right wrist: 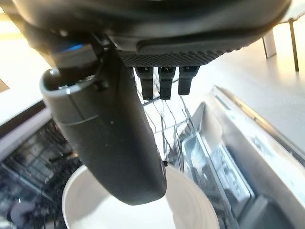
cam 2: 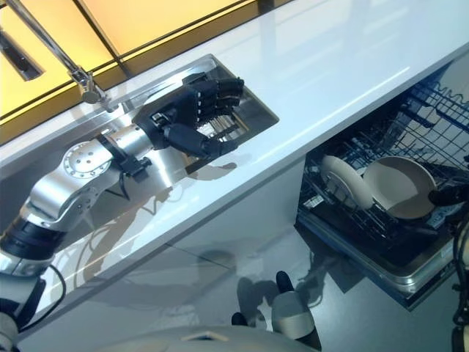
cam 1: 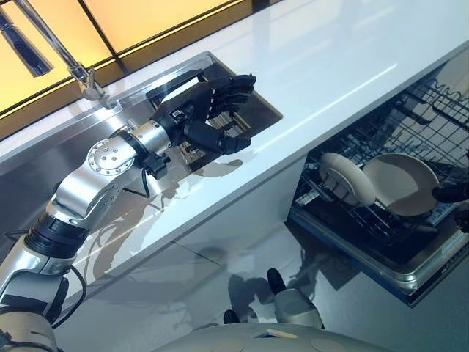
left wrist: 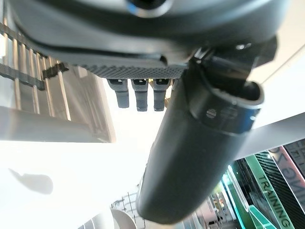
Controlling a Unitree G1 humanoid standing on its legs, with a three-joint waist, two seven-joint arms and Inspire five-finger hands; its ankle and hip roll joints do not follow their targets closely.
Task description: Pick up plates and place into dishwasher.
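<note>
— White plates, where are they?
— Two plates (cam 1: 399, 183) sit in the dishwasher rack (cam 1: 410, 132), at about four o'clock in my head view. My right hand (right wrist: 143, 57) hangs just above one, fingers straight, holding nothing.
— And your left hand?
— My left hand (cam 1: 209, 110) sits at eleven o'clock over the steel sink (cam 1: 256, 110), spread and relaxed, well apart from the plates.
— What does a wrist camera add?
— My right wrist view shows the plate's pale hollow close under my thumb.
— The surroundings?
— Glossy white counter (cam 1: 352, 59), a tap (cam 1: 80, 73), grey floor (cam 1: 220, 271)
</note>
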